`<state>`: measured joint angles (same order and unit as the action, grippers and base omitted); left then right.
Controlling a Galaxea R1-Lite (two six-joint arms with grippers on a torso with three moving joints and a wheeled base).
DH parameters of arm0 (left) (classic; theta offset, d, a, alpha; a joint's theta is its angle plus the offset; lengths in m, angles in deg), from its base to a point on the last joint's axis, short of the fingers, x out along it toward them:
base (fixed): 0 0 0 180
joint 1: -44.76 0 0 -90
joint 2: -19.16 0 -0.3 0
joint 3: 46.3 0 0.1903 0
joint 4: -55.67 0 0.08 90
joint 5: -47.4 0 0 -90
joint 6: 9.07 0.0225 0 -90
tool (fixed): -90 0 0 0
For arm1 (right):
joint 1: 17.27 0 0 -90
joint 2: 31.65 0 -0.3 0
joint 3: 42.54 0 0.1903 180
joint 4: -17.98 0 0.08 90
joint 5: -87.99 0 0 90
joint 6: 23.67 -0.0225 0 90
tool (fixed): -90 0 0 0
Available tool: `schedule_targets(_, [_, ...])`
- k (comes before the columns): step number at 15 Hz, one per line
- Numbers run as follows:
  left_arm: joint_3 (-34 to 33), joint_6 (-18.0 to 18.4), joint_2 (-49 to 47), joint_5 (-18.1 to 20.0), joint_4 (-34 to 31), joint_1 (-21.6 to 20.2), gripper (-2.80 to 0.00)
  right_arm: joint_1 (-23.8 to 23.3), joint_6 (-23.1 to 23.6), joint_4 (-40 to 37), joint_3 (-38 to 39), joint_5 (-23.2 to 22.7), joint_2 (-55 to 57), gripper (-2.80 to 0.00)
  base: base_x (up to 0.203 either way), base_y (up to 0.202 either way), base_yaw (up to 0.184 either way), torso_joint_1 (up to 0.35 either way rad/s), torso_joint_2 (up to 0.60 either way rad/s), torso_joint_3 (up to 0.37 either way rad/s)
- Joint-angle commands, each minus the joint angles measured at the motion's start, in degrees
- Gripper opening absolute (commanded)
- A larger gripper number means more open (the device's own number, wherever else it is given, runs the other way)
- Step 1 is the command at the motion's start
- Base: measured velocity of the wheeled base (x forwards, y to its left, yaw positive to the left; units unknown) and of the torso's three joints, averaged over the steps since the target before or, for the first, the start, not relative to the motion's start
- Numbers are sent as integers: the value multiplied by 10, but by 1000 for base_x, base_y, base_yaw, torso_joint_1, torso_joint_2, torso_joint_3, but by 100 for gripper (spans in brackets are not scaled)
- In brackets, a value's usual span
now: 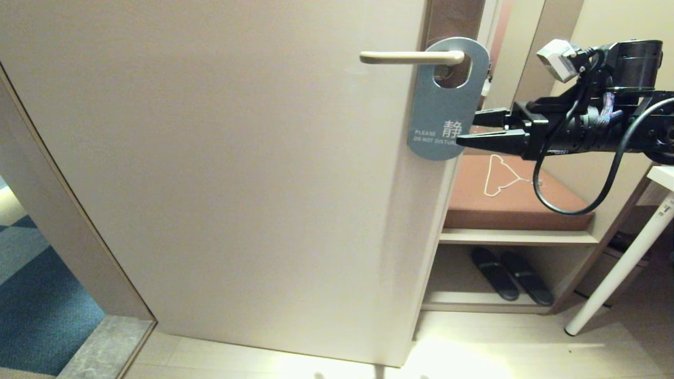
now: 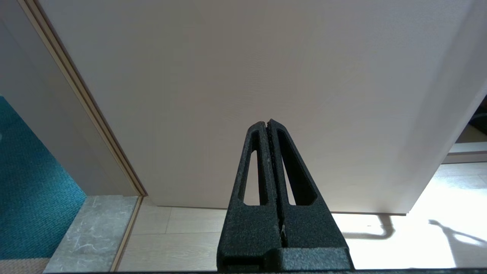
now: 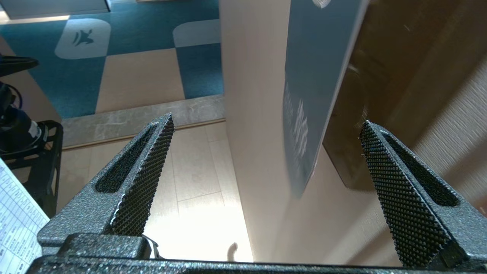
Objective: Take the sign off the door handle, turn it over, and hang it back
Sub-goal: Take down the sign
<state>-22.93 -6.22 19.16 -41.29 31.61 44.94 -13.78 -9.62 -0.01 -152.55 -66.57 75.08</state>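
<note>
Sign [image 1: 442, 113] hangs on the door handle [image 1: 408, 57], blue-grey face outward, its oval hole looped over the lever close to the dark brown plate [image 1: 453, 21]. White lettering reading "PLEASE DO NOT DISTURB" sits low on that face beside a Chinese character. It hangs at the edge of the cream door [image 1: 237, 173], its lower part reaching past the door's edge toward the shelving behind.

Right gripper [image 1: 471, 129] reaches in level from the right, its two black fingers spread wide with nothing between them yet. One fingertip overlaps the sign's lower right corner in the head view, the other sits just beside its right edge. In the right wrist view the sign [image 3: 315, 95] stands edge-on between the two textured pads [image 3: 152, 160], nearer the far one; whether either touches it I cannot tell.

Left gripper [image 2: 269, 125] is parked low in front of the door, fingers pressed together and holding nothing.

Behind the door, a white hanger [image 1: 500, 176] lies on a brown cushion [image 1: 505, 205], and a pair of dark slippers [image 1: 511, 273] rests on the shelf below
</note>
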Motion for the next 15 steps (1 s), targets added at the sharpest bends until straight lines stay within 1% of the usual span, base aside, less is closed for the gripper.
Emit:
schedule_targets(1, [0,0,-1,0,0,0,-280,5,1,-4,-16,-4,7,0,0,0,0,0,0,0])
schedule_targets(4, [0,1,-1,0,0,0,-280,10,-4,-6,-53,-4,23,0,0,0,0,0,0,0])
schedule_targets(7, [0,1,-1,0,0,0,-280,20,-10,-6,-72,-4,33,0,0,0,0,0,0,0])
schedule_targets(15, [0,1,-1,0,0,0,-280,38,-11,-6,-91,-4,47,0,0,0,0,0,0,0])
